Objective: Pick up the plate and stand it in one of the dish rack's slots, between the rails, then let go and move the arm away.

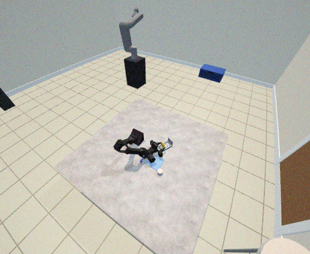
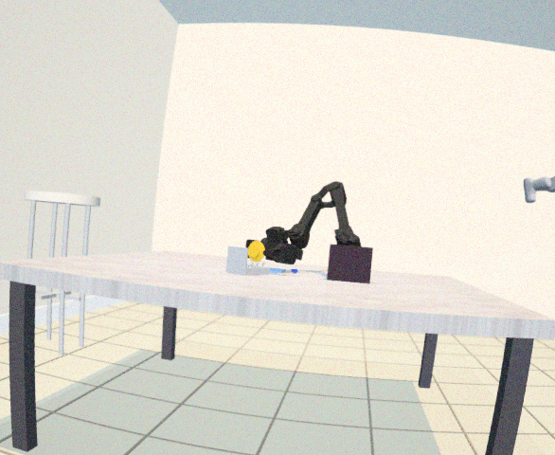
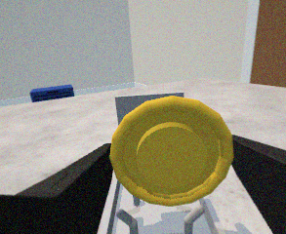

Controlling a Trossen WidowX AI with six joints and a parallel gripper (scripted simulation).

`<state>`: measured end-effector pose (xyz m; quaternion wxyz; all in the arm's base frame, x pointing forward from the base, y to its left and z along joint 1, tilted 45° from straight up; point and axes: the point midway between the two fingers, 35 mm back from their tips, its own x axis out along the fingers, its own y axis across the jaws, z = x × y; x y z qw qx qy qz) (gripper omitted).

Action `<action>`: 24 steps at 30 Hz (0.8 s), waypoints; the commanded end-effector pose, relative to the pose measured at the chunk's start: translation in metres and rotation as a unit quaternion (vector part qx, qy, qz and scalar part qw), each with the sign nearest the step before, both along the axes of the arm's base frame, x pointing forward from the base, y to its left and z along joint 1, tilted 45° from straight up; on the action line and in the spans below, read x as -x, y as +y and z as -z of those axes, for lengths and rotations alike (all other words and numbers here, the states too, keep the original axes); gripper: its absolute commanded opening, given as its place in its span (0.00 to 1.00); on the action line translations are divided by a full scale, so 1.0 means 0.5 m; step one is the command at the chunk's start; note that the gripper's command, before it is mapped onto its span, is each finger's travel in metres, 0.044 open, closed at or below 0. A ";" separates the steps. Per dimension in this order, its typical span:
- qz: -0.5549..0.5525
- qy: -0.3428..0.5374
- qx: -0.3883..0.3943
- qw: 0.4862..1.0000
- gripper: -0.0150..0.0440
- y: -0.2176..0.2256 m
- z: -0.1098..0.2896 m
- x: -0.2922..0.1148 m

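From my wrist view, my left finger [image 3: 60, 190] is the dark wedge running in from seven o'clock, and my right finger [image 3: 265, 171] comes in from four o'clock. My gripper [image 3: 168, 144] is clamped on the yellow plate [image 3: 172, 148], my fingers standing fairly wide apart because the plate fills the gap between them. The plate is upright, its hollow face turned toward my camera, and it takes up the middle of what I see.

Directly beneath it, at six o'clock, the pale rails of the dish rack [image 3: 196, 221] stand up from the rack's base; behind the plate, at twelve o'clock, the rack's grey end panel rises. Whether the plate's lower rim already sits between the rails or hangs just over them I cannot tell.

In the side view, the chair [image 2: 60, 200] stands far left beyond the table [image 2: 180, 286]. Then comes the dish rack [image 2: 237, 260] on the table top, the plate [image 2: 255, 250] just above it at its two o'clock, my gripper [image 2: 268, 250] behind the plate, and my dark base block [image 2: 349, 263] farthest right.

From overhead, my base block [image 1: 137, 135] is left, my gripper [image 1: 160, 147] reaches toward three o'clock, and the plate [image 1: 162, 145] shows as a yellow speck against the dish rack [image 1: 169, 143]. A light blue mat [image 1: 155, 163] and a small white cup [image 1: 160, 171] lie at five o'clock from my gripper.
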<state>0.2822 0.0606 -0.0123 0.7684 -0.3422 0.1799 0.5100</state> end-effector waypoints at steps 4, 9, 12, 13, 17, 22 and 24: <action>-0.001 0.006 -0.001 1.000 0.25 0.011 0.013 0.005; -0.002 0.001 -0.001 1.000 0.25 0.017 0.019 0.004; -0.002 0.001 -0.001 1.000 0.25 0.017 0.019 0.004; -0.002 0.001 0.000 1.000 0.25 0.015 0.021 0.004; -0.002 -0.004 0.001 1.000 0.25 -0.011 0.047 0.004; 0.001 0.000 0.003 1.000 0.25 -0.005 0.040 0.004; 0.001 0.000 0.003 1.000 0.25 -0.005 0.040 0.004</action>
